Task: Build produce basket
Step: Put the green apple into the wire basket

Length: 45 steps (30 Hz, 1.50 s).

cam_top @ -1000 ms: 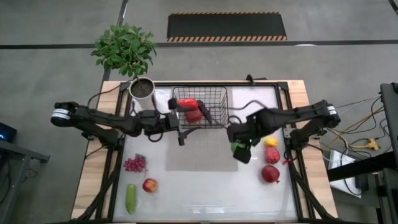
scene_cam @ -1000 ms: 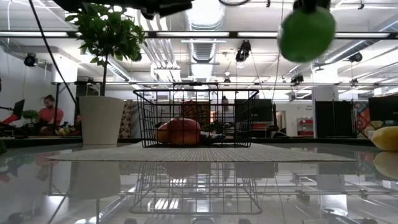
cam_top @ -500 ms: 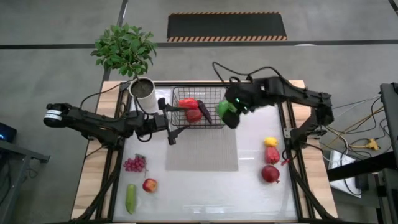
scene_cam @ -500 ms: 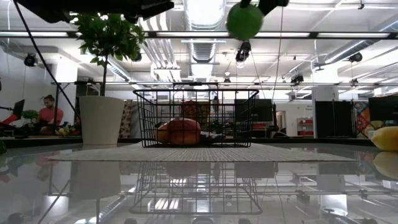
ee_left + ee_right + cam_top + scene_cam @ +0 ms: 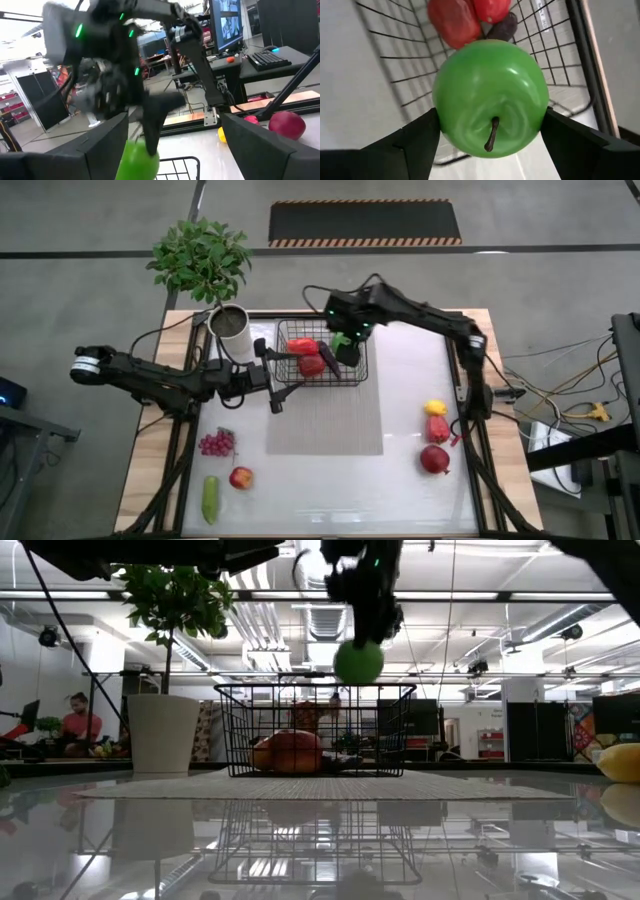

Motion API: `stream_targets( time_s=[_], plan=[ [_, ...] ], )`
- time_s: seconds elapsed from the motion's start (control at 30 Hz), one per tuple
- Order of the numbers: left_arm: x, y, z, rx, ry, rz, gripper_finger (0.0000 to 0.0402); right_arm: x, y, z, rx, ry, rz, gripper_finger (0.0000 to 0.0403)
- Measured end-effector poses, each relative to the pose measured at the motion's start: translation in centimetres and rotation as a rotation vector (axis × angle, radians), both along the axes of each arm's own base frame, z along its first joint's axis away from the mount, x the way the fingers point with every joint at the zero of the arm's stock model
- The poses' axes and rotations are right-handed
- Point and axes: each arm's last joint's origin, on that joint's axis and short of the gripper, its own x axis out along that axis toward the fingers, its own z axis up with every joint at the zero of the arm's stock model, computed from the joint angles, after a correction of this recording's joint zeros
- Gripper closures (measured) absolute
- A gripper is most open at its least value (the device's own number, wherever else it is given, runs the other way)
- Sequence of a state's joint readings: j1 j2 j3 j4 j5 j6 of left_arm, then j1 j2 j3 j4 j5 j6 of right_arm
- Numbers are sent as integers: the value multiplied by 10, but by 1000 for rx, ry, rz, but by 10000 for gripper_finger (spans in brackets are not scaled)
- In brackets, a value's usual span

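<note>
In the high view the green apple point(image 5: 343, 346) is largely covered by the right gripper point(image 5: 345, 348), at about 2 o'clock within the basket point(image 5: 322, 352). In the left wrist view the right arm point(image 5: 107, 75) is blurred and the apple point(image 5: 140, 160) is cut off by the picture's edge. The dark item point(image 5: 501, 28) behind the apple is partly hidden in the right wrist view and is the eggplant.
</note>
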<state>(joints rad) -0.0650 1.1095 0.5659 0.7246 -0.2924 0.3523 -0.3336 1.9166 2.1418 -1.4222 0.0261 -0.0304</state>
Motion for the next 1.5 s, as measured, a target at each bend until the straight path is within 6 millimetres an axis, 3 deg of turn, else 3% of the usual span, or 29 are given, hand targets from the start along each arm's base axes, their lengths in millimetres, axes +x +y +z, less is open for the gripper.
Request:
stream_targets(
  time_s=[0.3,0.57,1.07,1.5],
  plan=[
    [0,0,-2,1,11,0,97,32,-32,-61,5,102,7,103],
    [0,0,-3,1,15,0,97,40,-45,-97,-128,255,-55,103],
    [0,0,-3,1,16,0,97,48,-48,-117,-123,276,-41,101],
    [0,0,-4,1,17,0,97,50,-49,-125,-114,290,-62,54]
  ],
)
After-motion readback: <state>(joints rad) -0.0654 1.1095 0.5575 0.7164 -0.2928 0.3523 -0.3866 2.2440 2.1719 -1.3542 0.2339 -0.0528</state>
